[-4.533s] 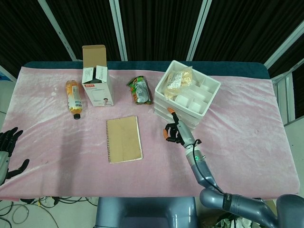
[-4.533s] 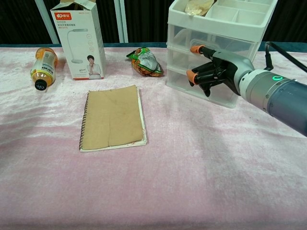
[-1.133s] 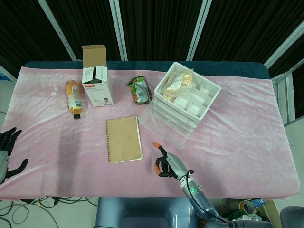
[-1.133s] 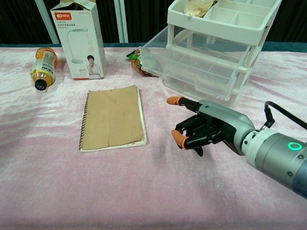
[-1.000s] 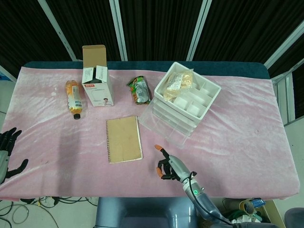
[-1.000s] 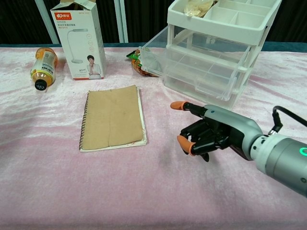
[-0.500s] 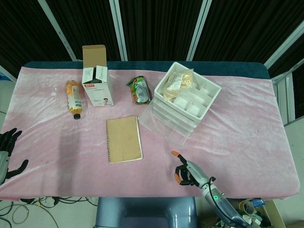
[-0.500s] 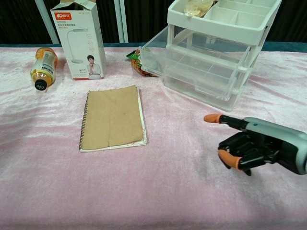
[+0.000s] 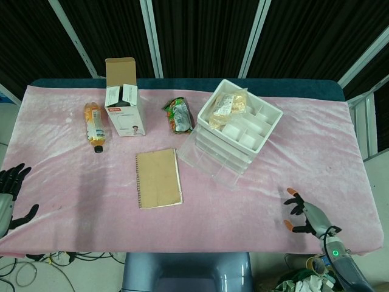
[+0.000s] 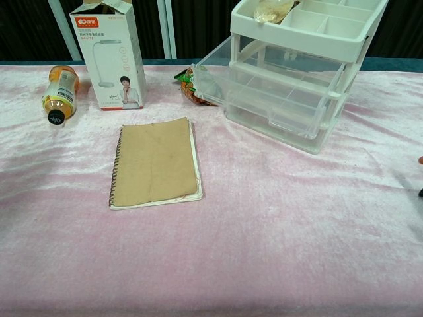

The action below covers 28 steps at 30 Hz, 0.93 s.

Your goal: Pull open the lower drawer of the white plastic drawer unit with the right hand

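Right hand [image 9: 304, 214] at the near edge of the table [image 9: 73, 201], toward its right corner; fingers loosely curled with one extended, nothing held. Left hand [image 9: 9, 196] off the near left corner, fingers spread, nothing held. Brown spiral notebook [image 10: 156, 162] flat, left of centre. White plastic drawer unit [image 9: 238, 129] right of centre toward the far edge, set at an angle. Upper drawer [image 10: 271, 116] pulled out; the drawer below is shut. Snack packet [image 10: 200, 84] just left of the unit. Tall white box [image 10: 111, 54] upright; orange bottle [image 10: 58, 92] lying toward the far left corner.
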### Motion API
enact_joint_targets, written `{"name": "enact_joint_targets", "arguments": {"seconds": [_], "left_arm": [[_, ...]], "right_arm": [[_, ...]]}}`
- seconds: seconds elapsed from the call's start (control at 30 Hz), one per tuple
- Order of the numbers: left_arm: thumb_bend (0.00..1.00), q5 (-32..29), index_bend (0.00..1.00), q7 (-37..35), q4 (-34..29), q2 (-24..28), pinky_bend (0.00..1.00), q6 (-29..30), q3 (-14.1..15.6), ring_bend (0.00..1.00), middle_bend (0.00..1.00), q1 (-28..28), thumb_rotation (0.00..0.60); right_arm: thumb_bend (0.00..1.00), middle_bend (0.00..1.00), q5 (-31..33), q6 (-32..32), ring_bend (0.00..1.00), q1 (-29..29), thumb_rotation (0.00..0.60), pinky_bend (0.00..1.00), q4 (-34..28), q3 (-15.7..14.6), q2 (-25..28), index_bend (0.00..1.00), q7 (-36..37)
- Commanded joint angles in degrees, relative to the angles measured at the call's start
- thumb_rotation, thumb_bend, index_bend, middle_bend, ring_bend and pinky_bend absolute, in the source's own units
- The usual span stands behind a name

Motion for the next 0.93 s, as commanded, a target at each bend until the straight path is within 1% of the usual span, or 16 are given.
{"name": "enact_joint_targets", "arguments": {"seconds": [0.03,0.1,0.23,0.33,0.5,0.7,0.83,0.93], "left_arm": [[0.31,0.2,0.06,-0.3,0.1,-0.2,0.00,0.5,-0.2,0.00,0.01,0.1,0.600],[0.31,0.2,0.06,-0.2,0.2,-0.1,0.00,0.6,-0.2,0.00,0.01,0.1,0.600],[0.31,-0.2,0.06,-0.6,-0.5,0.2,0.00,0.1,0.0,0.00,0.01,0.2,0.600],[0.31,0.0,0.06,-0.7,-1.0,0.4,0.00,-0.2,0.2,0.00,0.01,0.1,0.600],[0.31,1.2,0.06,-0.4,-1.3,0.4,0.00,0.5,0.8,0.00,0.01,0.5,0.600],[0.31,1.5,0.06,-0.2,-0.6,0.2,0.00,0.6,1.0,0.00,0.01,0.6,0.600],[0.31,2.1,0.06,-0.7,0.7,-0.3,0.00,1.6,0.5,0.00,0.01,0.5,0.600],[0.31,2.5,0.06,-1.4,1.5,-0.6,0.00,2.4,0.2,0.00,0.01,0.5,0.600]], "right_arm": [[0.19,0.12,4.9,11.3,0.24,-4.6,0.600,0.25,0.5,2.4,3.4,0.05,-12.9],[0.17,0.10,3.3,15.7,0.23,-6.1,0.600,0.24,0.8,2.8,2.7,0.05,-14.5],[0.16,0.09,-2.1,25.1,0.22,-9.2,0.600,0.23,3.3,3.3,0.0,0.05,-17.0],[0.16,0.09,-5.5,28.9,0.21,-10.4,0.600,0.22,4.7,3.3,-1.3,0.04,-17.9],[0.16,0.07,-8.8,30.3,0.21,-11.1,0.600,0.21,3.5,2.5,-0.3,0.04,-22.6],[0.16,0.07,-10.0,30.6,0.21,-11.9,0.600,0.21,3.1,3.1,0.5,0.04,-21.9],[0.15,0.07,-10.4,30.7,0.21,-12.3,0.600,0.21,2.2,3.7,1.0,0.04,-20.4],[0.15,0.07,-10.7,30.2,0.21,-12.3,0.600,0.21,1.9,3.8,1.1,0.04,-20.6]]}}
